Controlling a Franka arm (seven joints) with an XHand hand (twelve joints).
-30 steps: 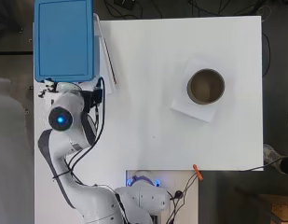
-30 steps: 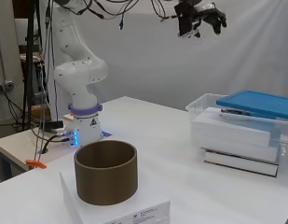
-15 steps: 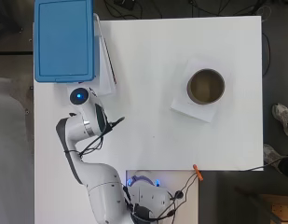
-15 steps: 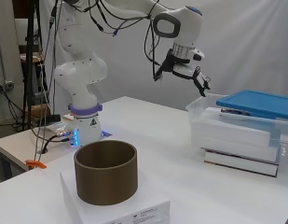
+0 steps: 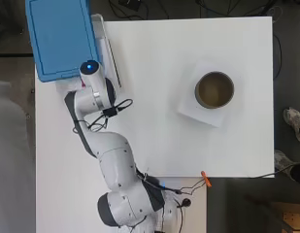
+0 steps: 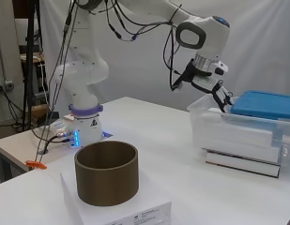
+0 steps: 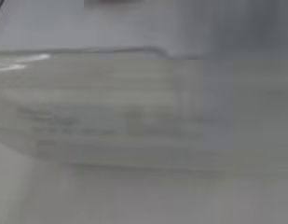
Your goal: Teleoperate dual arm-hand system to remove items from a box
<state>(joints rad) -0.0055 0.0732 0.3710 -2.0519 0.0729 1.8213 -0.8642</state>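
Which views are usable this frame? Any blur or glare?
Wrist view: heavily blurred, only the clear box wall reads. Side view: sharp, hand at the box rim visible. Overhead view: evenly lit, soft shadow beside the brown cylinder, hand hidden under the arm.

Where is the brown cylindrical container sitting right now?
In the overhead view the brown cylindrical container stands on a white flat box at the table's right side, far from the blue-lidded clear box at the upper left.

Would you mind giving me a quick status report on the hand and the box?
Hand at the near rim of the clear box, fingers relaxed, holding nothing. Blue lid on, set askew. Nothing removed yet; lid covers most of the opening.
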